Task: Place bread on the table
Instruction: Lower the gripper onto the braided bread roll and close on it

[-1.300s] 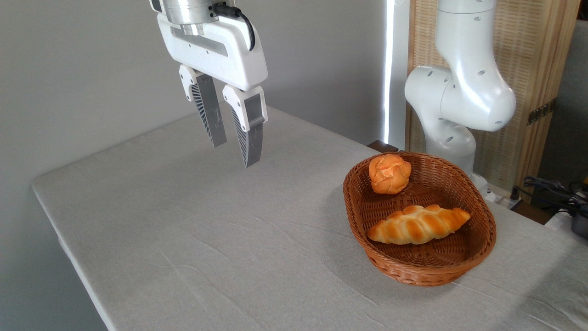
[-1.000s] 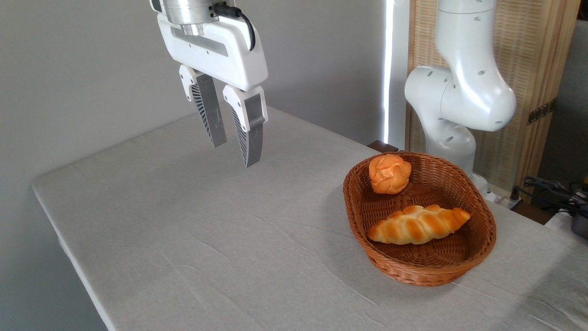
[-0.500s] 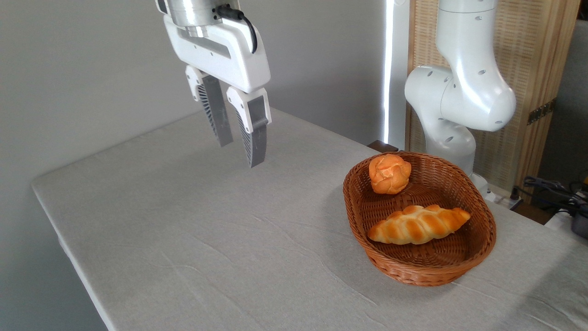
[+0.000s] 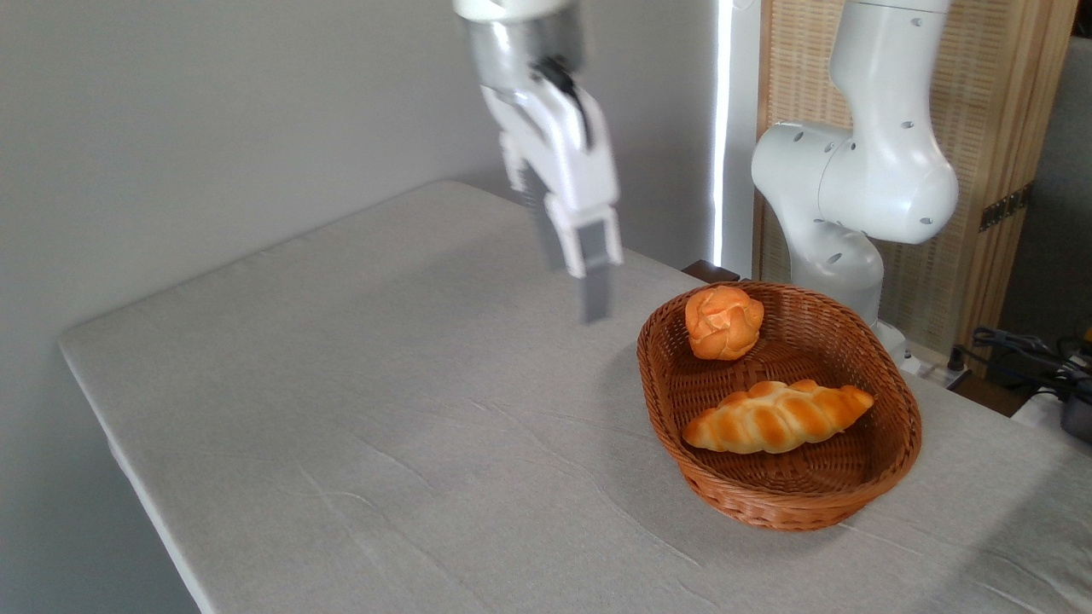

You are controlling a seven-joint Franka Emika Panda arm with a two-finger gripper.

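Hand [image 4: 573, 290] blurred over grey-clothed table [image 4: 341, 409] — grey wall [image 4: 171, 111] behind.

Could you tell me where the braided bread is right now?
The bread lies in the wicker basket at the table's right, just in front of the round bun.

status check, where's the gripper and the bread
Gripper blurred above table, left of basket, holding nothing. Bread in basket beside round bun. Path clear.
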